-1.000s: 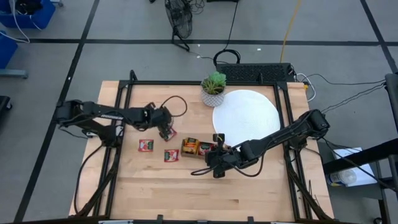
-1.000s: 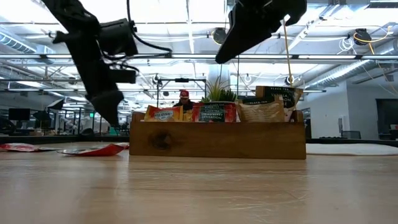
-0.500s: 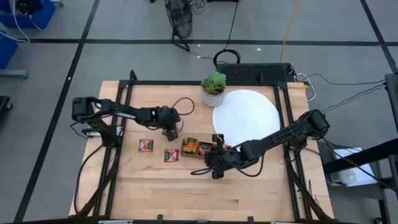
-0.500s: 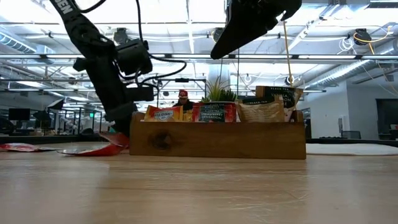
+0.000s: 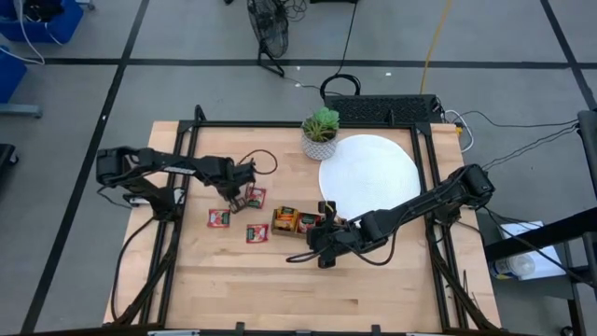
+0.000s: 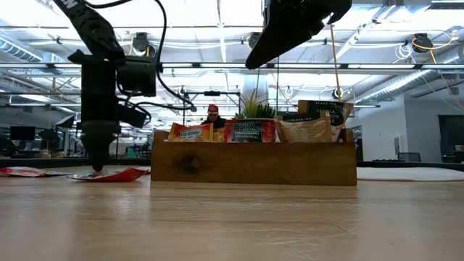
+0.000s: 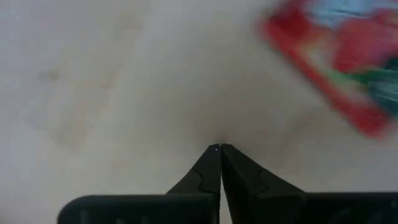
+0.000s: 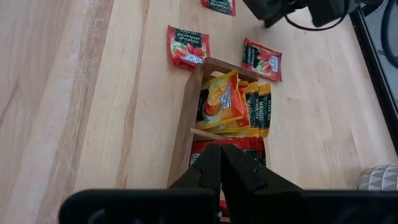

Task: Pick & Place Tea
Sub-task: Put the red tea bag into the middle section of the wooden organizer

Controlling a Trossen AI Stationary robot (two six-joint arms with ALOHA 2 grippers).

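- On the left half of the pale wooden table (image 5: 280, 289), the left gripper (image 7: 219, 148) points straight down with its fingertips pressed together on bare wood; nothing shows between them, so it looks to have closed on nothing.
- Just beside those tips lies a small flat red tea sachet (image 7: 339, 68), apart from the fingers and flat on the boards; from above it sits next to the gripper at (image 5: 254, 197).
- Two more red sachets (image 5: 219, 217) (image 5: 256, 232) lie loose a little nearer the table's front edge.
- The brown wooden three-compartment tray (image 8: 198, 112) holds the sorted tea: orange-yellow packets, dark-printed ones, red ones.
- The right gripper (image 8: 220, 149) hovers shut above that tray, holding nothing that I can see.
- To my eye, doing this pick well means opening again, shifting sideways over the sachet's edge and straddling it before closing; a flat packet may slide rather than lift.
- Packets standing in the tray carry print; "BLACK TEA" (image 6: 324, 105) on a dark one is about all I can make out.
- A white round disc (image 5: 369, 177) and a small potted green plant (image 5: 320, 133) stand further back.
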